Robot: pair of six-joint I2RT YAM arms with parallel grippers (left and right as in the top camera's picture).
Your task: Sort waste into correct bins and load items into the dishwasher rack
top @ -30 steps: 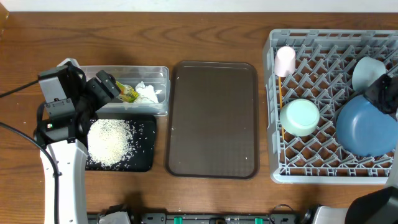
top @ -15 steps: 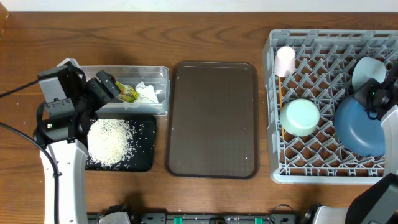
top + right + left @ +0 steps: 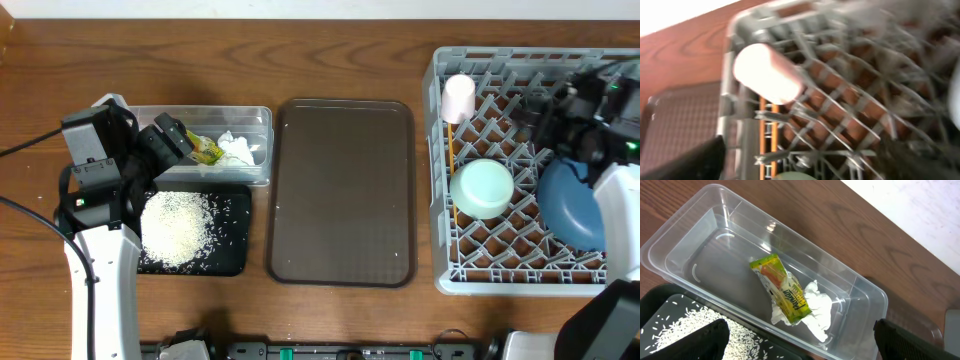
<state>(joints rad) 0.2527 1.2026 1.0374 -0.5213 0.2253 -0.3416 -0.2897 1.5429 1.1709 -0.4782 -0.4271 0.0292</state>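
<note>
Overhead: the left tool point(image 3: 188, 142) is hovering over the near end of the clear tub point(image 3: 200, 110) at the left of the frame, where the yellow-green wrapper point(image 3: 207, 151) and the white tissue point(image 3: 238, 150) are lying together. Just below it, the black tray point(image 3: 232, 255) is holding a spread of white rice point(image 3: 178, 228). The brown tray point(image 3: 342, 190) is sitting on the tabletop point(image 3: 340, 50) at center. At right, the grey rack point(image 3: 436, 180) is carrying the pink cup point(image 3: 458, 98) at its upper left, the pale green bowl point(image 3: 482, 187) below that, the chopsticks point(image 3: 451, 150) along its left wall, and the blue plate point(image 3: 572, 205) at lower right. The right tool point(image 3: 545, 108) is hanging over the rack's upper part; its spread cannot be told here.

Left wrist: the two dark fingers point(image 3: 695, 340) are showing at the lower corners, set wide apart and gripping nothing. Between them the wrapper is lying across the tissue on the tub floor, with rice in the black tray at lower left.

Right wrist: a blurred frame is showing the pink cup lying on the pegs at upper left, the chopsticks slotted beneath it, and the brown tray at far left. One dark finger point(image 3: 690, 160) is sitting far out in the lower left corner, the tool spread and holding nothing.
</note>
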